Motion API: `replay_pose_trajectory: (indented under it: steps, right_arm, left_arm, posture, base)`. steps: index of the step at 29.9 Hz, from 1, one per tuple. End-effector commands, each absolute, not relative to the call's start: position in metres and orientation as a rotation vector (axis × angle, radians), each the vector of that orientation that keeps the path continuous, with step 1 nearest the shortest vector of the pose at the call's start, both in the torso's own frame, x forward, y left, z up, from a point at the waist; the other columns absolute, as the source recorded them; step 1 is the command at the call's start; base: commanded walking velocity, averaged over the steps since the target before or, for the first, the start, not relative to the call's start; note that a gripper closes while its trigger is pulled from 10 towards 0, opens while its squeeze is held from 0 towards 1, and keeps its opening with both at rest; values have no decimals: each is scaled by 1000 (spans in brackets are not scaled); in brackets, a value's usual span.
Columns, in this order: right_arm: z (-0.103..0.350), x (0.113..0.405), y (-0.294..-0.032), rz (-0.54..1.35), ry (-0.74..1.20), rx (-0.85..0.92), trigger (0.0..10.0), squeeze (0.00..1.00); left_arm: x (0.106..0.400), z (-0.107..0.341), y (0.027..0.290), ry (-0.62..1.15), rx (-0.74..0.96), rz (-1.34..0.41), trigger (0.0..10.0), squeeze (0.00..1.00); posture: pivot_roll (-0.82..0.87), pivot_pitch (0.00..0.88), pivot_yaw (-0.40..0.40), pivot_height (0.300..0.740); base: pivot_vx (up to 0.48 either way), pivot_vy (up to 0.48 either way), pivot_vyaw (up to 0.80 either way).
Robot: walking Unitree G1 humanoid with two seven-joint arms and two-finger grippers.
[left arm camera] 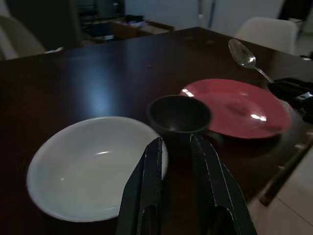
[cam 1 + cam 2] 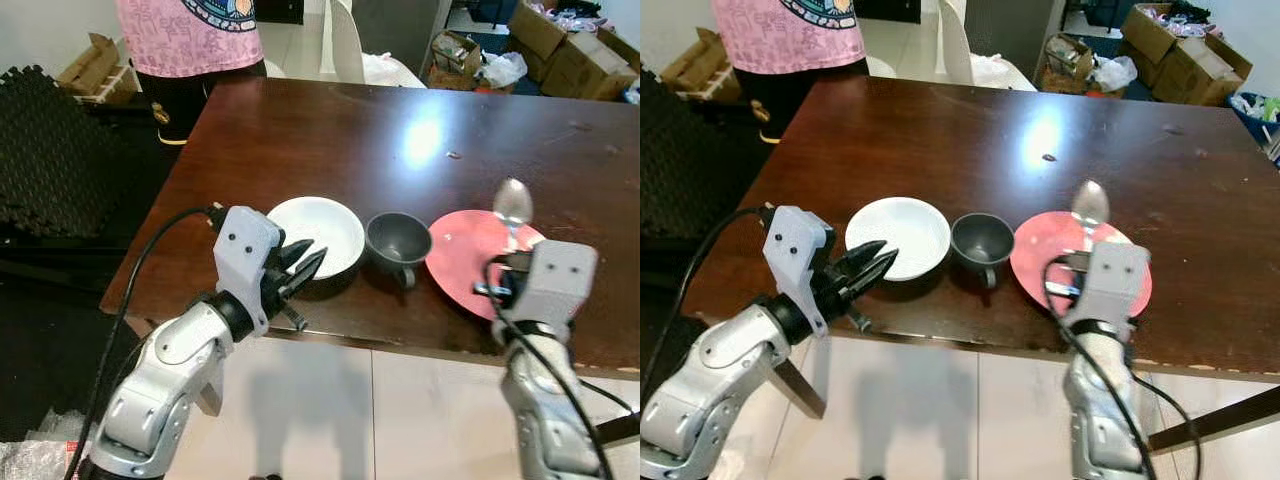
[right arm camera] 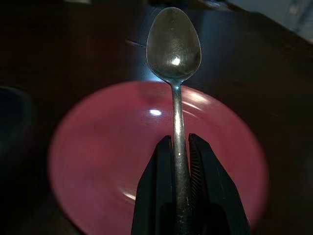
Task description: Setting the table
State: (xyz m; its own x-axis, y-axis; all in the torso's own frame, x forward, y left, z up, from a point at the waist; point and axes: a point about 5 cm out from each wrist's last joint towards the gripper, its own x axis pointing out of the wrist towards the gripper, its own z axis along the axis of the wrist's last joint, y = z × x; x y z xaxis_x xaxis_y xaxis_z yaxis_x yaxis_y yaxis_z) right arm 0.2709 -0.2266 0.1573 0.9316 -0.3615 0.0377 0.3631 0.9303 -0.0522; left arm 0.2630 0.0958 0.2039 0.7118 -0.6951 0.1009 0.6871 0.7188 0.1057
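Note:
A white bowl (image 2: 322, 230), a dark grey cup (image 2: 397, 240) and a red plate (image 2: 462, 265) stand in a row near the front edge of the dark wooden table (image 2: 400, 130). My right gripper (image 3: 180, 140) is shut on the handle of a metal spoon (image 2: 513, 204). It holds the spoon above the red plate (image 3: 98, 156), bowl end pointing away from me. My left gripper (image 2: 314, 260) hovers at the table's front edge, just before the white bowl (image 1: 88, 166). It is open with nothing between its fingers (image 1: 146, 181).
A person in a pink shirt (image 2: 190, 35) stands at the table's far left corner. A white chair (image 2: 345, 45) is behind the table, and cardboard boxes (image 2: 570, 55) lie at the back right. Black foam mats (image 2: 50, 150) cover the floor on the left.

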Motion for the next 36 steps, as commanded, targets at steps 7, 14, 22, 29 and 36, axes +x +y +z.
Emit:
replay_pose_trajectory:
  steps: [7, 14, 22, 29, 36]
  right_arm:
    - [151, 269, -238, -315, 54, -83, 10000, 0]
    - [146, 285, -239, -180, 179, -63, 10000, 0]
    - [154, 290, -262, -214, 221, -97, 10000, 0]
    - [156, 292, -250, -52, 223, -50, 10000, 0]
    - [148, 293, -242, 20, 255, -82, 10000, 0]
  left_arm:
    - [259, 215, 83, -122, 129, -952, 10000, 0]
    - [269, 224, 74, -110, 243, -1056, 10000, 0]
    - [267, 228, 75, -117, 235, -1061, 10000, 0]
    - [266, 226, 76, -106, 232, -1058, 10000, 0]
    - [267, 226, 77, -104, 225, -1046, 10000, 0]
  posture:
    - [-72, 85, 60, 740]
    - [-78, 82, 71, 740]
    - [-77, 90, 67, 740]
    - [-76, 92, 70, 740]
    - [-74, 90, 69, 740]
  base:
    - [0, 0, 0]
    - [0, 0, 0]
    - [0, 0, 0]
    - [0, 0, 0]
    - [0, 0, 0]
